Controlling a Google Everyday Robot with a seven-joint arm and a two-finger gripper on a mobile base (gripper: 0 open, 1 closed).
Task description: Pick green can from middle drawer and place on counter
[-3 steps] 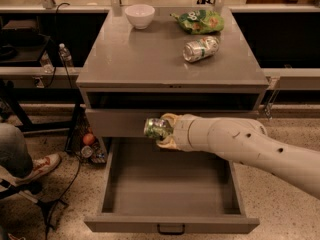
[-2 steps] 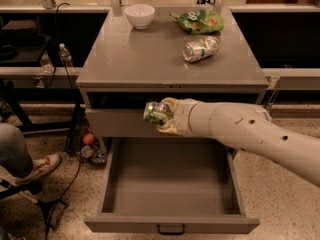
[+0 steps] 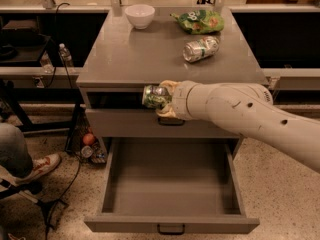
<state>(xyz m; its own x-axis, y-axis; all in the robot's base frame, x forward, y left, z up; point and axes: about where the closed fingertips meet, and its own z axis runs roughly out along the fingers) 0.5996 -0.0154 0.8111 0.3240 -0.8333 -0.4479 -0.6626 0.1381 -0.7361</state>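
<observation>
My gripper (image 3: 161, 99) is shut on the green can (image 3: 153, 96), a small dark green can with silver ends, and holds it on its side in the air at the counter's front edge, above the drawer. The middle drawer (image 3: 172, 225) is pulled wide open below, its flat grey tray floor bare. The counter (image 3: 130, 51) is the broad grey cabinet top behind the can. My white arm comes in from the right.
On the counter stand a white bowl (image 3: 139, 15), a green snack bag (image 3: 198, 21) and a paler dented can (image 3: 200, 49) lying on its side. A person's leg and shoe (image 3: 35, 166) are at the left, with cables and small items on the floor.
My gripper has risen with the green can, from in front of the upper drawer face up to the level of the counter's front edge.
</observation>
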